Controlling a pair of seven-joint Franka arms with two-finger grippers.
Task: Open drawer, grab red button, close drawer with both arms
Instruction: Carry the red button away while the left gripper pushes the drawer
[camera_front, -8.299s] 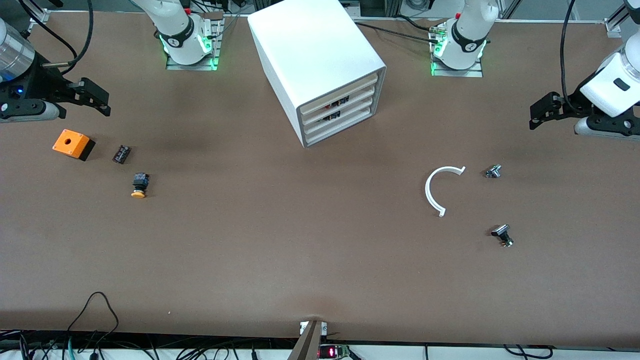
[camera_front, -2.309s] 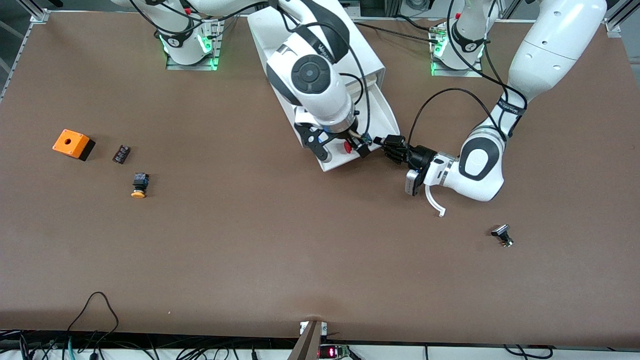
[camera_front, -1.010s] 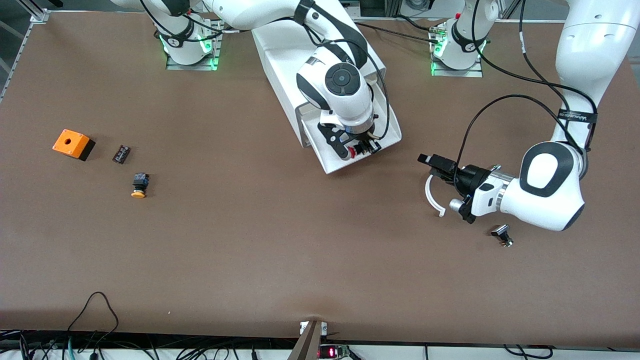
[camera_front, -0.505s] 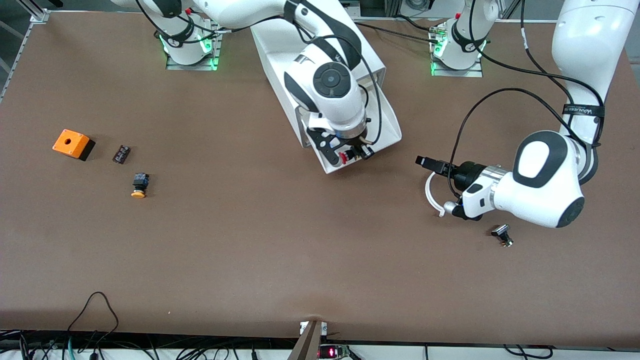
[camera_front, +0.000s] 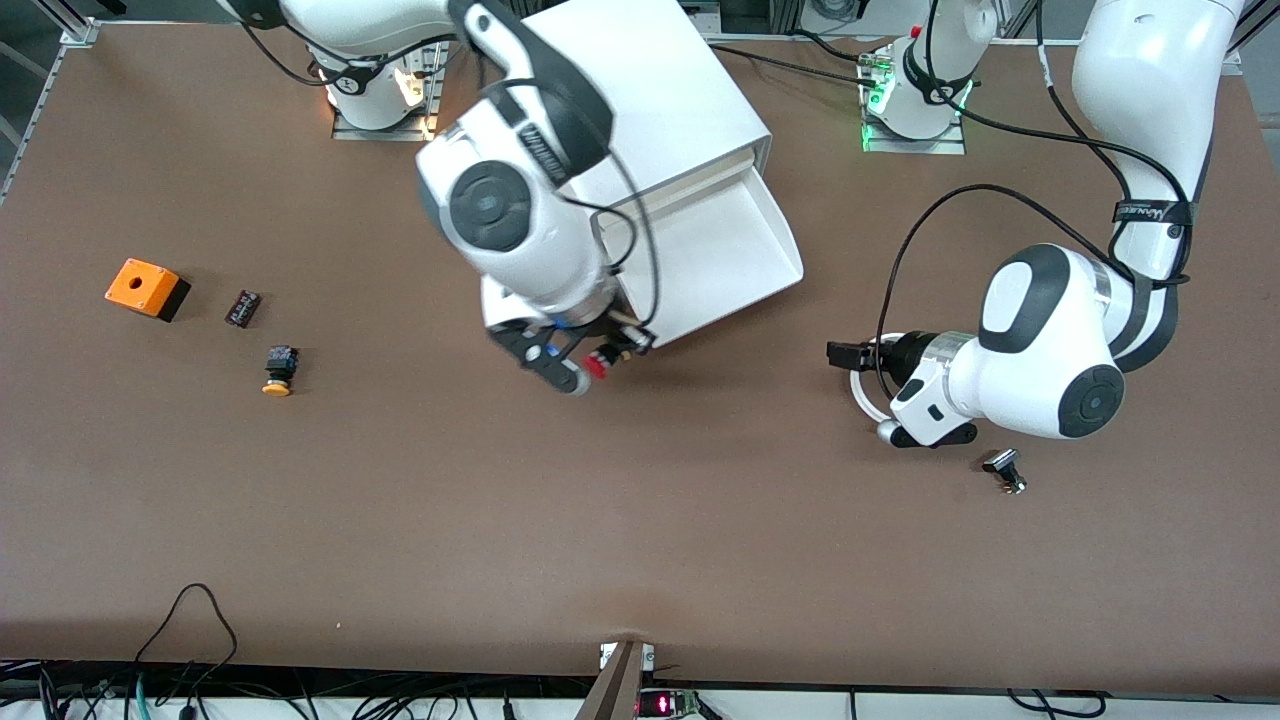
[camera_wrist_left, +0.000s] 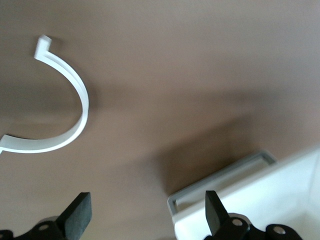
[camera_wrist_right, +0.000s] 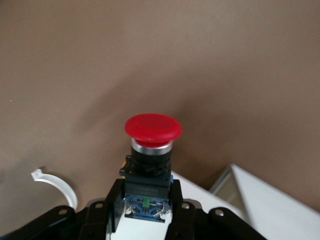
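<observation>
- The right gripper (camera_front: 590, 360) pinches the button (camera_front: 597, 366) by its body, over the table just off the drawer (camera_front: 715, 265), which stands open for closing.
- The left gripper (camera_wrist_left: 145, 220), fingers spread, moves well above the table near the white arc (camera_wrist_left: 55, 117) beside that drawer.

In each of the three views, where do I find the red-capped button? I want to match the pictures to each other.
Front view: the button is held by the right gripper over the table, just past the open drawer.
Left wrist view: not in it.
Right wrist view: the button is mid-picture, clamped by its body.
Shared landmark: the white curved strip.
</observation>
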